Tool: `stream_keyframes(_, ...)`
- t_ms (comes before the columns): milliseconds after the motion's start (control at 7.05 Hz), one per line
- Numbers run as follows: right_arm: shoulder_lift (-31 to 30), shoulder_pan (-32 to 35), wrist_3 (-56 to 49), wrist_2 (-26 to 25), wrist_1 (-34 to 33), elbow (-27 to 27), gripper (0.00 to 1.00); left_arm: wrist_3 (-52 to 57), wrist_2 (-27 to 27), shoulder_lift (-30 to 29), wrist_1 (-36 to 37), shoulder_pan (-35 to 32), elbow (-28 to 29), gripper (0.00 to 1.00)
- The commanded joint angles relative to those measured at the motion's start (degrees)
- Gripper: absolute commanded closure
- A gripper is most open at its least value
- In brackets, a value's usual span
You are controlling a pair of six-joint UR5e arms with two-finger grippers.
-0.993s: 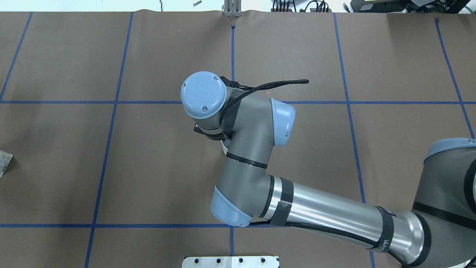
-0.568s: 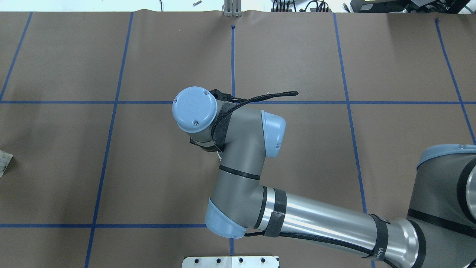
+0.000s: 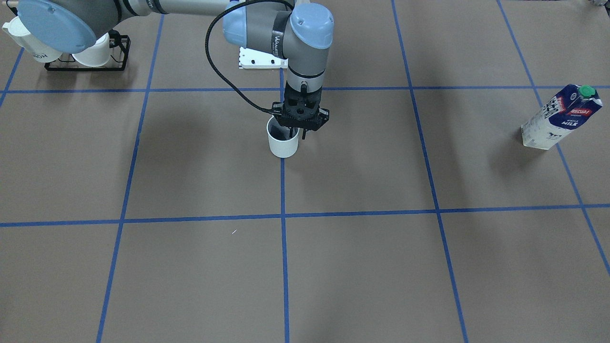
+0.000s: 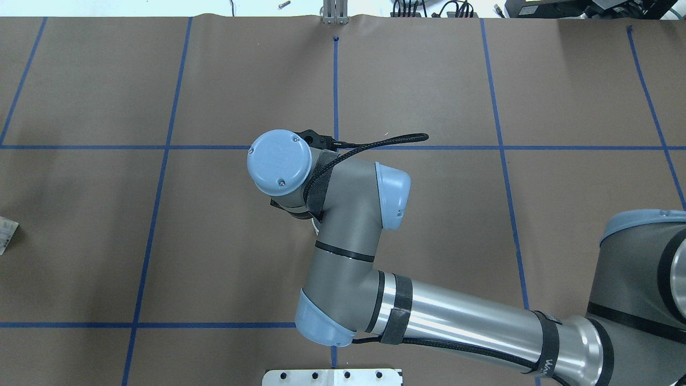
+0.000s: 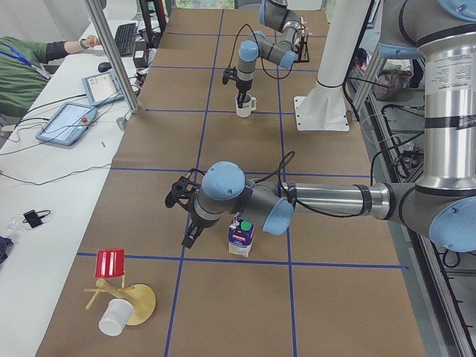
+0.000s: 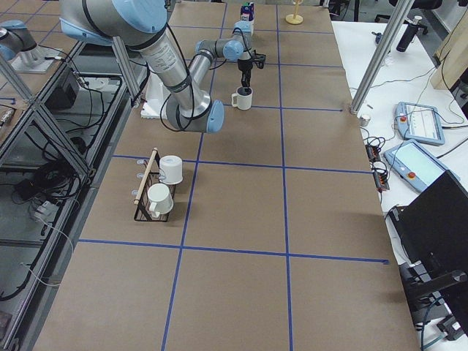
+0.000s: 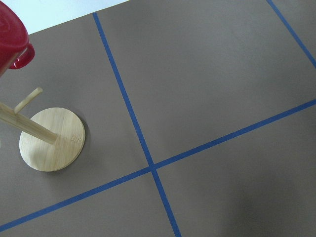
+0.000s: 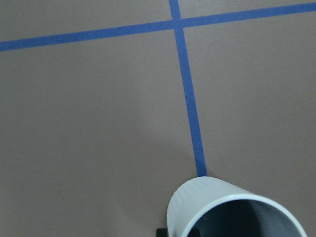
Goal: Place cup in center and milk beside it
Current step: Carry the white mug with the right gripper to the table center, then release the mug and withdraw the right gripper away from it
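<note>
Cup [image 3: 283,143] placement is, in my judgement, at its closing stage. Findings follow the front-facing view from left to right.

1. Far left: a black wire rack [image 3: 119,57] holds spare white cups. One carries dark lettering, partly hidden by the arm and not legible.

2. Middle: the cup sits on, or just above, the worktop [image 3: 357,157]. It is over the blue tape line [image 3: 283,190] between two grid squares, which is the center. The right hand [image 3: 298,129] stands over it with one finger inside the cup and one outside. As far as can be seen, it is opening to release the cup's wall. A strap on that arm bears white lettering beginning "WAN".

3. Far right: the milk [image 3: 560,116] stands well apart from the cup. "MILK" reads clearly in white, but the name on the red banner cannot be made out in full. The left hand [image 5: 187,236] shows only in the left side view, just beside the milk. It is open and holds nothing.

Risks noted:
- Letting go before the base is seated could rock or tip the cup.
- On withdrawal, the inner finger could catch the rim and drag the cup off the line.
- The milk is tall and narrow, so an off-centre grasp may tilt it, and setting it down too close may knock the cup.
- Both arms working at the center at once could collide.
</note>
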Motion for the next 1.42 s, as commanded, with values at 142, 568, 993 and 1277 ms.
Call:
stream_keyframes(142, 0.1, 5.7, -5.1, 2.3, -0.4, 4.9, 0.0, 0.1, 0.0, 0.0, 0.0, 0.0, 0.0, 0.02)
stream_keyframes(568, -14.0, 24.6, -29.8, 14.7, 1.4, 12.9, 0.0, 0.3, 0.0, 0.0, 0.0, 0.0, 0.0, 0.01)
stream_keyframes(993, -35.3, 47.4, -69.0, 30.1, 4.8, 13.5, 0.0, 0.0, 0.0, 0.0, -0.4, 0.0, -0.3, 0.01)
stream_keyframes(1277, -50.1, 56.7, -84.6, 31.3, 5.1, 13.9, 0.0, -0.1, -0.1, 0.0, -0.4, 0.0, -0.3, 0.01)
